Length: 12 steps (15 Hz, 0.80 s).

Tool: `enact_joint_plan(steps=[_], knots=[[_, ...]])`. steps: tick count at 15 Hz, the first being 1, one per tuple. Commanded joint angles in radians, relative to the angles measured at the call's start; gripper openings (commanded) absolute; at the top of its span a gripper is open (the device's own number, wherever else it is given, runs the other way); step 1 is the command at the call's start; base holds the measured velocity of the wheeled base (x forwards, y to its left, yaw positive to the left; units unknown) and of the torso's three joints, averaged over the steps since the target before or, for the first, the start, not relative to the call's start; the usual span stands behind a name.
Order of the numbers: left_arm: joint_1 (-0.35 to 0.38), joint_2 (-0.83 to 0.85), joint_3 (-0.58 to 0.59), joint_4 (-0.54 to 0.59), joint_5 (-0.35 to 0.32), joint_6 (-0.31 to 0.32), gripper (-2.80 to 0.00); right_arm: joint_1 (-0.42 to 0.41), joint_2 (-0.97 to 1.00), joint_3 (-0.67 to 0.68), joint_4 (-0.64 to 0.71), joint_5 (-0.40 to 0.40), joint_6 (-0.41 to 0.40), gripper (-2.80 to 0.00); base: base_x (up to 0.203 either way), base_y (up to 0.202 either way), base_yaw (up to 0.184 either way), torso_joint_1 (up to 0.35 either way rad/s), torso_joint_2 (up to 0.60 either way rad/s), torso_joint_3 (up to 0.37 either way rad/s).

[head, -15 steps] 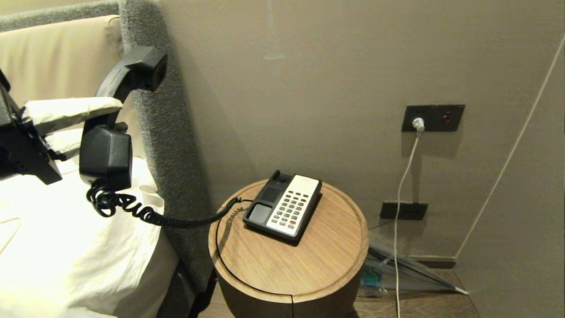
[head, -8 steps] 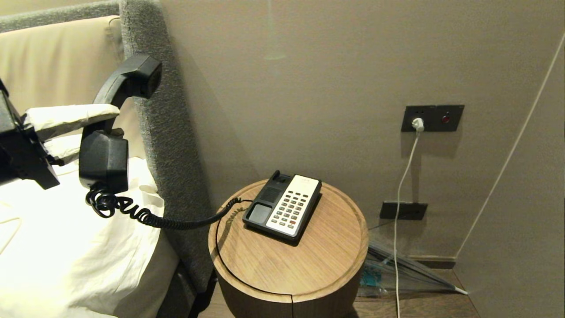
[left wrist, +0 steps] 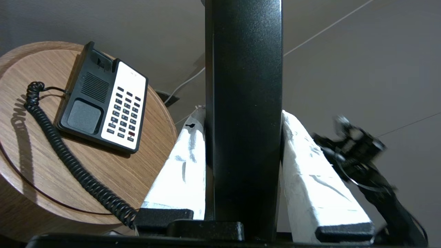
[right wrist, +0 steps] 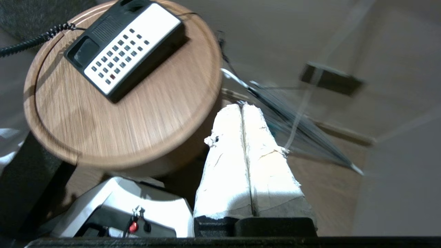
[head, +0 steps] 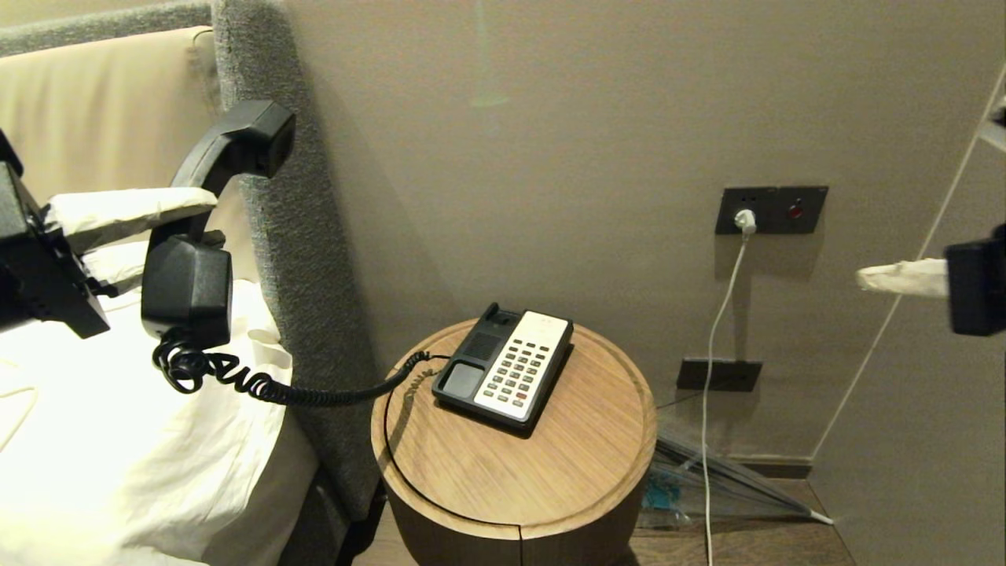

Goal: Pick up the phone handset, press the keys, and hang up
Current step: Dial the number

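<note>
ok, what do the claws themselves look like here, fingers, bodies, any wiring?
Both match: the left claw and right claw have long tapered fingers wrapped in crinkled white tape or cloth, torn at the edges, on black blocky mounts. The right claw's body is a black box. The left wrist view shows the right arm with black cables looped beside it, blurred.

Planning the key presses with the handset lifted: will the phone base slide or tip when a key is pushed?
The phone base is probably light plastic lying flat on the smooth wooden table, so tipping seems unlikely, though it may slide. The stretched coiled cord might also tug it sideways.
</note>
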Motion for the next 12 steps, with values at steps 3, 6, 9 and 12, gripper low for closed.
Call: enact_joint_plan(steps=[3, 6, 9, 12], knots=[[0.000, 0.004, 0.002, -0.003, -0.005, -0.006, -2.80, 0.209, 0.403, -0.144, -0.180, -0.178, 0.125, -2.80, 0.000, 0.000, 0.000, 0.000, 0.00, 0.000], [0.001, 0.003, 0.005, -0.001, -0.005, -0.006, -2.80, 0.323, 0.553, -0.257, -0.228, -0.239, 0.227, -2.80, 0.000, 0.000, 0.000, 0.000, 0.00, 0.000], [0.002, -0.010, 0.024, -0.002, -0.006, -0.006, -2.80, 0.365, 0.655, -0.289, -0.309, -0.281, 0.272, -2.80, 0.000, 0.000, 0.000, 0.000, 0.00, 0.000], [0.002, -0.011, 0.025, -0.003, -0.006, -0.006, -2.80, 0.382, 0.757, -0.316, -0.484, -0.305, 0.301, -2.80, 0.000, 0.000, 0.000, 0.000, 0.00, 0.000]])
